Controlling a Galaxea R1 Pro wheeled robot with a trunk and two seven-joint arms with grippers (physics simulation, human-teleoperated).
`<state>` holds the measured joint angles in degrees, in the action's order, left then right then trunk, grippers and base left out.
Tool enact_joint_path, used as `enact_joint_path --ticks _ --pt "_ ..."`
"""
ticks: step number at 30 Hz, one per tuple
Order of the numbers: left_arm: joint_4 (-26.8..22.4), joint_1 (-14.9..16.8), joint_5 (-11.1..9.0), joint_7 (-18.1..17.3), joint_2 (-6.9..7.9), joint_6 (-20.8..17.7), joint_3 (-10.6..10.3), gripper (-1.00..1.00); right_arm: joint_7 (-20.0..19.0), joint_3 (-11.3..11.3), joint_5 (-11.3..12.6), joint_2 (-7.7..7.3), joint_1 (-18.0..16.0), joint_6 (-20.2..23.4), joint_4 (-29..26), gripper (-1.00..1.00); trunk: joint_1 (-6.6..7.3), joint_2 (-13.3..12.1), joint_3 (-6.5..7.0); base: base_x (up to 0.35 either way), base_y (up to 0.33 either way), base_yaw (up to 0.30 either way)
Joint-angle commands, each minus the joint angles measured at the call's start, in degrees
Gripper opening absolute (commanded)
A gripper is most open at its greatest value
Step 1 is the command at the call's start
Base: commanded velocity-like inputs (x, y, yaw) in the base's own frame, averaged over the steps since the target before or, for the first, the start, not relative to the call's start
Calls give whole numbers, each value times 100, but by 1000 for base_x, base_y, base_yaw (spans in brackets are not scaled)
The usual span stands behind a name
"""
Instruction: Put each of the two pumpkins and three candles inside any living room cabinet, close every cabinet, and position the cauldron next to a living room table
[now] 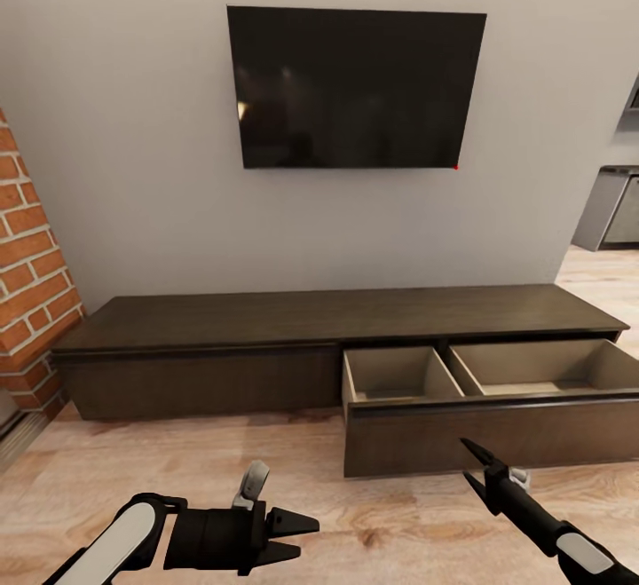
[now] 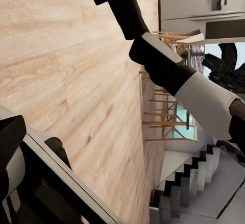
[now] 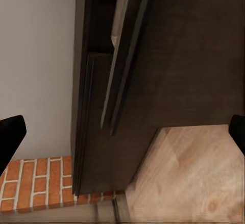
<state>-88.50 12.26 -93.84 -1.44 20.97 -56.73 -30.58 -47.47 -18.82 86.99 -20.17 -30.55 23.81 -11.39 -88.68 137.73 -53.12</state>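
— Facing the cabinet (image 1: 266, 319), long and low against the far wall under a dark television (image 1: 355, 88). Right-hand drawer (image 1: 484, 421) pulled out toward the near side, two compartments inside, both bare as far as visible. Left front panel flush and shut.

— And the hands?

— Left gripper (image 1: 297, 538) low at the near left, fingers parted, holding nothing. Right gripper (image 1: 473, 466) just in front of the drawer's front panel, fingers spread, also holding nothing; touching the panel or not, cannot tell.

— Handling of that drawer?

— Probably stiff and rigid, sliding straight on runners, moderately heavy. No handle on the plain front, so best pushed flat on the middle of the panel, or gripped at its top lip. Off-centre pushing likely to skew it.

— Brick pillar (image 1: 27, 274) at the far left, wooden floor (image 1: 177, 470) all around.
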Motion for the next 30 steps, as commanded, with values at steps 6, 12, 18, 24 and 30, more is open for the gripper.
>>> enact_joint_path --ticks 6,12,18,24,30 --pt "-1 5 232 -3 -3 2 -2 100 -1 -41 -151 -4 -4 41 17 100 134 -240 103 -120 50 0" --pt "0 10 326 82 -5 10 -1 100 17 -42 -634 -4 -4 12 63 100 265 -480 210 -266 137 0" --pt "-4 13 403 586 -134 12 -2 100 58 -43 -986 0 -4 -32 164 100 397 -721 318 -195 89 0" --pt "-29 21 918 1630 -450 18 37 100 288 -43 -1522 4 -4 -87 176 100 529 -961 426 -31 13 0" --pt "-46 37 1838 2602 -714 204 162 100 1191 -46 -2397 10 -4 -864 133 100 661 -1202 533 -3 1 0"
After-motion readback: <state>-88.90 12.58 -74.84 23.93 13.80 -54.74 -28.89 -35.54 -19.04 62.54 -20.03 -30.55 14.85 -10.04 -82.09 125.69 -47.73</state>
